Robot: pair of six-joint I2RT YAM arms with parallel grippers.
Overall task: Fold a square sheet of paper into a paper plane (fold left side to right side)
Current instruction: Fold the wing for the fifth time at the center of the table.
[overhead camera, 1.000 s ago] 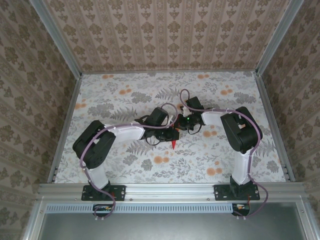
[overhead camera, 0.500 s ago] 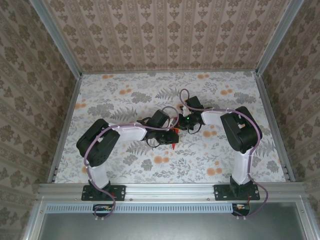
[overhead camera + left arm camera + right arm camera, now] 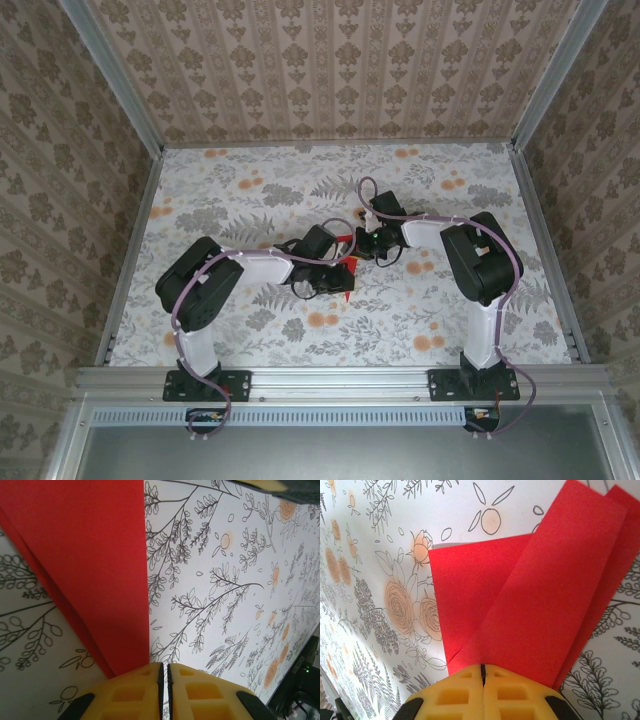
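At the middle of the worktop point(image 3: 250, 190), the left hand point(image 3: 165, 669) is slightly open at the folded red paper and the right hand point(image 3: 482, 670) pinches it, its yellow pads point(image 3: 200, 692) pressed together.

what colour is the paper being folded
The paper is plain bright red, clearest in the right wrist view.

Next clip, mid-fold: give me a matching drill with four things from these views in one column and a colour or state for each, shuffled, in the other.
Things:
1. left gripper
2. right gripper
3. red paper sheet
4. tablecloth

States:
A. floral print, lying under the paper
B. shut, red paper spanning both fingertips
C. bright red, folded into overlapping layers
D. slightly open, red paper reaching one fingertip only

Pairs: 1-D, 2-B, 3-C, 4-A
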